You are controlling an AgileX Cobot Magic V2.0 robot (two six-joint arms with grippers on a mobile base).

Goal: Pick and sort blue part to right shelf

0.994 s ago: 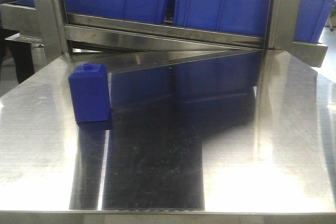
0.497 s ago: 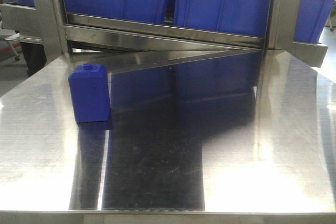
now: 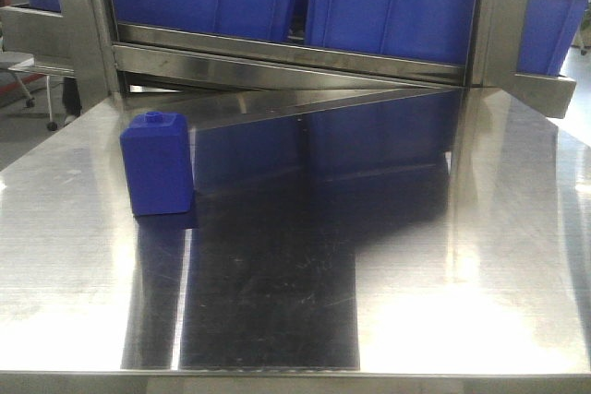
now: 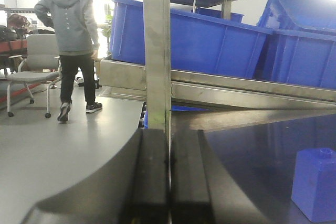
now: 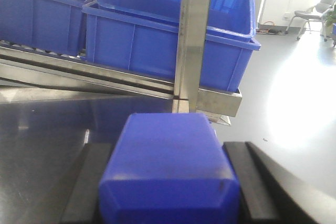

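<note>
Only the background has changed: the person (image 4: 73, 35) has walked away from the left corner of the bench (image 3: 443, 256). The blue part (image 3: 158, 165) stands upright where it was, ahead of the left pincer (image 4: 169, 140) and to its right, well apart, so I judge the pick is not begun. The fingers of that pincer are pressed together. The right pincer (image 5: 168, 148) is clamped on another blue block (image 5: 170, 182), with the right shelf (image 5: 215, 100) ahead of it. The cap of this block is hidden, the 2 arms are outside the front view, and the bins (image 5: 131, 40) cover the shelf's rollers.
</note>
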